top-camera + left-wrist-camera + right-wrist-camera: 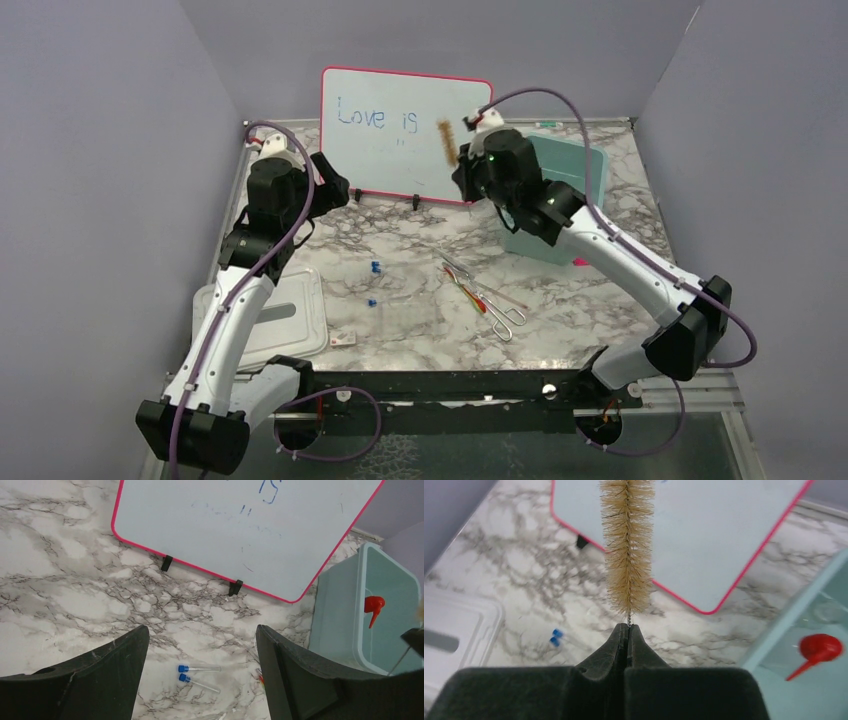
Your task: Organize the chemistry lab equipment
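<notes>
now: brush in the right claw, bin beside it

item 1. right claw [628, 630]: jaws pressed together on the thin wire stem of a bottle brush [628, 545]. the tan bristles stand straight out beyond the fingertips. the brush is lifted clear of the marble table [400, 240], in front of the pink-framed whiteboard [400, 130] and left of the teal bin [590, 165], not over it.

item 2. left claw [200, 640]: jaws spread wide, nothing between them, hanging above the table near the whiteboard's foot.

step in hand, as judged: carrying the brush for stowing. the next move likely calls for a swing to the right until the bristles are over the bin, a lowering, then a release. the stem is thin, so the brush could pivot in the grip.

item 3. teal bin: holds a red rubber bulb with a tapered tip. a faint glassy shape behind it cannot be made out.

item 4. white lid [300, 310]: flat on the table at the left, nothing on it.

item 5. clear rack [410, 320]: near the front edge, slots seemingly unfilled.

item 6. loose on the table: blue-capped tubes [197, 675] just left of the rack; metal tongs [505, 320] and red and brown-handled tools [470, 290] at centre.
</notes>
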Motion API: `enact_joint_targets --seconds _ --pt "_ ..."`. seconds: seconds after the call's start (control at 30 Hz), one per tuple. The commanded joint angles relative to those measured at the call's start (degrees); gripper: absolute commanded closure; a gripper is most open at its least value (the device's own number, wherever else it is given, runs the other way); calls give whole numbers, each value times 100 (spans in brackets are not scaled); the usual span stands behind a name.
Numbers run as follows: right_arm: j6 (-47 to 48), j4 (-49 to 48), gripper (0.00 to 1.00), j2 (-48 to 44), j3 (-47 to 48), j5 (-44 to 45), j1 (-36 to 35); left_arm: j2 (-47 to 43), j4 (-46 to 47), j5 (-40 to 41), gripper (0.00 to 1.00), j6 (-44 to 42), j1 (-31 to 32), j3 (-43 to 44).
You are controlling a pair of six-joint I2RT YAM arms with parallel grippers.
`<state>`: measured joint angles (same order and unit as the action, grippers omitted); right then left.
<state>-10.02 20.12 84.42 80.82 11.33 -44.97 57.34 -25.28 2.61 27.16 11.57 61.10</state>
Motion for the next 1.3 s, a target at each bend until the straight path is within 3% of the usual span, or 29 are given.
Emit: enact_joint_targets --seconds 0.0,0.23,0.53,0.77,1.27 --pt "-159 676 99 -220 392 574 863 68 429 -139 19 0 -41 115" --pt "-429 1115 99 -473 290 790 2430 198 497 -239 17 -268 -33 253" --pt "-1229 1158 99 -353 -761 30 3714 454 609 -217 17 -201 -30 406" --pt "-1463 852 99 265 -1260 -127 3872 745 730 -1554 17 -457 -28 579" --pt "-1890 315 98 1393 -1391 -196 3873 735 722 -1329 16 -510 -31 558"
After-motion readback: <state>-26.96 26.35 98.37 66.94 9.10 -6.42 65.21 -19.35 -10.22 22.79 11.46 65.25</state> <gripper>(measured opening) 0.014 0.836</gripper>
